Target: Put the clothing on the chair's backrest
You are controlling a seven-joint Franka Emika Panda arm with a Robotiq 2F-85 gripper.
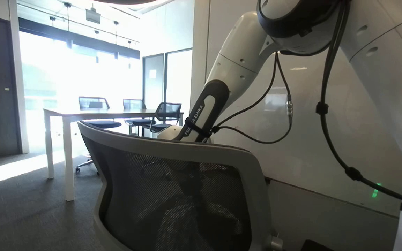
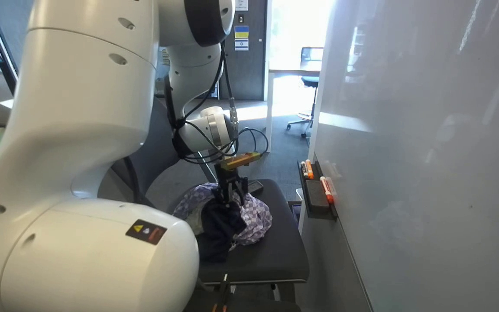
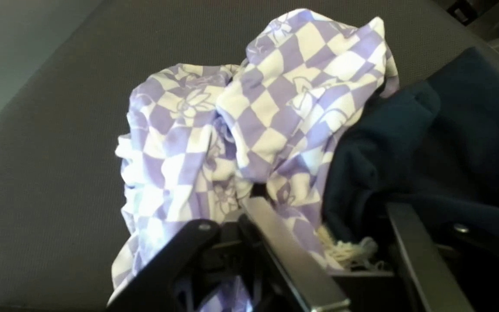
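The clothing [image 2: 258, 216], lilac-and-white checked with a dark navy part [image 2: 221, 221], lies bunched on the dark chair seat [image 2: 280, 255]. From above, my gripper [image 2: 233, 198] points down into the heap. In the wrist view the gripper [image 3: 328, 203] has its fingers well apart: one finger [image 3: 293, 255] lies over the checked clothing [image 3: 284, 99], the opposite one against the navy cloth [image 3: 444, 138]. Folds and pale fringe-like threads sit between them, not visibly squeezed. The chair's backrest [image 1: 173, 148], dark mesh in a grey rim, stands upright; behind its mesh the clothing is hard to make out.
A whiteboard [image 2: 414, 130] runs close beside the seat, with a ledge holding markers [image 2: 326, 190] and an eraser [image 2: 316, 193]. On the seat's far side lies a small grey object [image 2: 256, 187]. A table [image 1: 117, 113] with several smaller chairs stands farther back.
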